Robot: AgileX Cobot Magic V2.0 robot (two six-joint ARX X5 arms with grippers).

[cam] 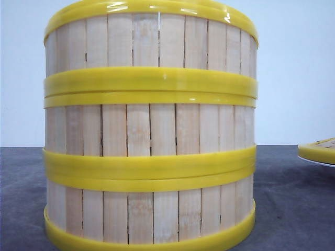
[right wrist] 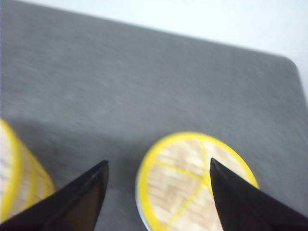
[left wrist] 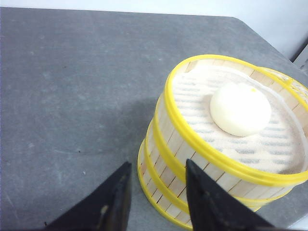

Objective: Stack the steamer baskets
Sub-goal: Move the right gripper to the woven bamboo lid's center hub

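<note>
While the steamer baskets (cam: 151, 130) are standing three high as one stack on the grey table (cam: 293, 209), close to the front camera and filling most of that view, a strip of bare tabletop is showing on either side of them, and the table's far edge is meeting a plain white wall (cam: 298, 68). At the right border of the front view, the lid (cam: 318, 151) is sitting on a white plate, well apart from the stack. The left wrist view is showing what the front cannot: the top basket is lying open, with a white bun (left wrist: 240, 108) resting on its pale liner, and a wide stretch of grey surface is running away from the stack to the table's rounded corner. The left gripper (left wrist: 156, 197) is hanging just beside the stack's wall, its dark fingers parted by a narrow gap and gripping nothing. The right wrist view, somewhat blurred, is showing the right gripper (right wrist: 159, 192) spread wide and empty above the lid (right wrist: 195, 185), whose woven top is crossed by yellow ribs, with the stack (right wrist: 19, 183) off to one side.
</note>
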